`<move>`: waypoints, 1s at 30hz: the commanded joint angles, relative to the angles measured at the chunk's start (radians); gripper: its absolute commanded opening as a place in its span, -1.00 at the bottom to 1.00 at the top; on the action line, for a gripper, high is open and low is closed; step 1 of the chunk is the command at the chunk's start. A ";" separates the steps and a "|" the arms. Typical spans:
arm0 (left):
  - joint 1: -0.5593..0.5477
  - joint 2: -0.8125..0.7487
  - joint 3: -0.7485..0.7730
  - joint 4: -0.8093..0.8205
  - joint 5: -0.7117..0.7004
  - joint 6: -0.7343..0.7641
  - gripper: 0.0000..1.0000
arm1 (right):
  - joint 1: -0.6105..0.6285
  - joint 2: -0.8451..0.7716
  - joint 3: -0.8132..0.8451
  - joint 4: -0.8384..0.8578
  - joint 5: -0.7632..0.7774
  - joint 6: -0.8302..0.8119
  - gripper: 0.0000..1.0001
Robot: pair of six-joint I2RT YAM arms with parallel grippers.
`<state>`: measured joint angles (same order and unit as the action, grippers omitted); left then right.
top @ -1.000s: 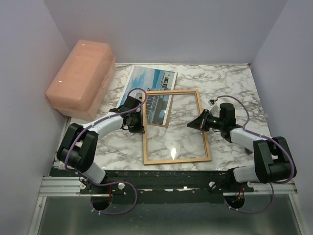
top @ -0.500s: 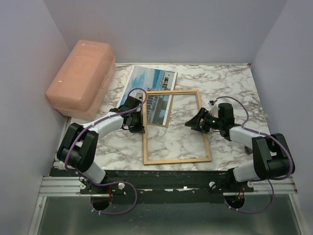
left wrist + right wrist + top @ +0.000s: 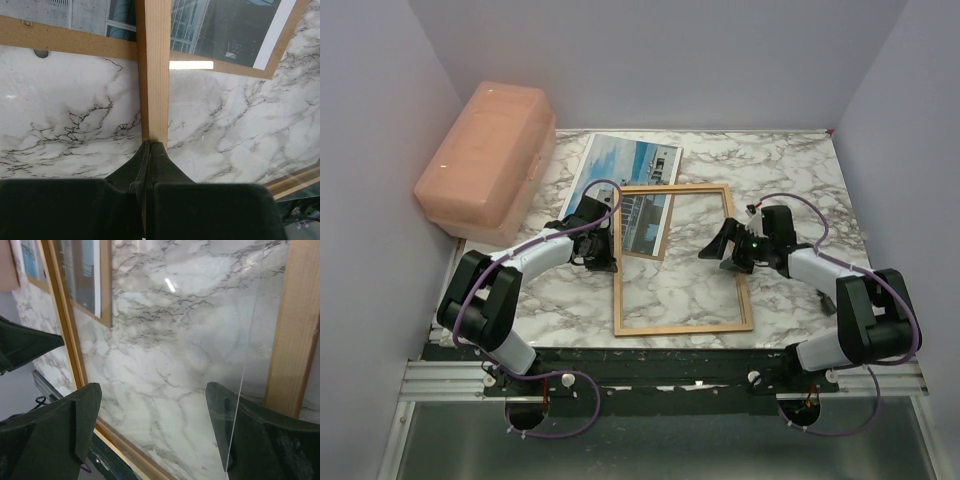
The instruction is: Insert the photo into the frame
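The orange-brown wooden frame [image 3: 676,258] lies flat on the marble table, and its top-left corner overlaps the photo [image 3: 624,176]. The photo, a white building against blue sky, rests on a brown backing board [image 3: 75,45]. My left gripper [image 3: 608,262] is shut, its tips touching the frame's left rail [image 3: 155,75]; nothing shows clamped between the fingers [image 3: 151,145]. My right gripper [image 3: 725,248] stands open low over the frame's right side. In the right wrist view the fingers [image 3: 50,435] spread wide, the right rail [image 3: 295,325] lies beside them, and a clear pane's edge [image 3: 245,390] crosses the right finger.
A pink plastic box [image 3: 485,160] sits against the left wall at the back left. Grey walls close in the table on three sides. A black rail [image 3: 660,362] runs along the near edge, between the arm bases.
The right gripper has gone from shut to wide open and shifted slightly left over the frame's right rail. The left gripper and the photo have not moved.
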<state>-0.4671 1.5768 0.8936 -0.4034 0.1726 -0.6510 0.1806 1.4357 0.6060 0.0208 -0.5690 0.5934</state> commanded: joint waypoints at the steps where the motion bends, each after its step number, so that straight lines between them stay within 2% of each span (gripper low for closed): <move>1: -0.021 0.083 -0.056 -0.086 -0.082 0.034 -1.00 | 0.013 0.032 0.046 -0.118 0.089 -0.052 0.90; 3: -0.020 0.084 -0.054 -0.087 -0.083 0.034 -1.00 | 0.022 0.034 0.057 -0.147 0.119 -0.061 0.99; 16: -0.025 0.089 -0.050 -0.091 -0.090 0.034 -1.00 | 0.065 -0.008 0.143 -0.350 0.314 -0.108 1.00; 30: -0.029 0.089 -0.050 -0.095 -0.096 0.031 -1.00 | 0.069 -0.031 0.190 -0.477 0.423 -0.138 0.99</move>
<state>-0.4854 1.5890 0.9031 -0.3878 0.1696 -0.6518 0.2497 1.4292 0.7685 -0.3820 -0.2375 0.4839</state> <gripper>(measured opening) 0.011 0.997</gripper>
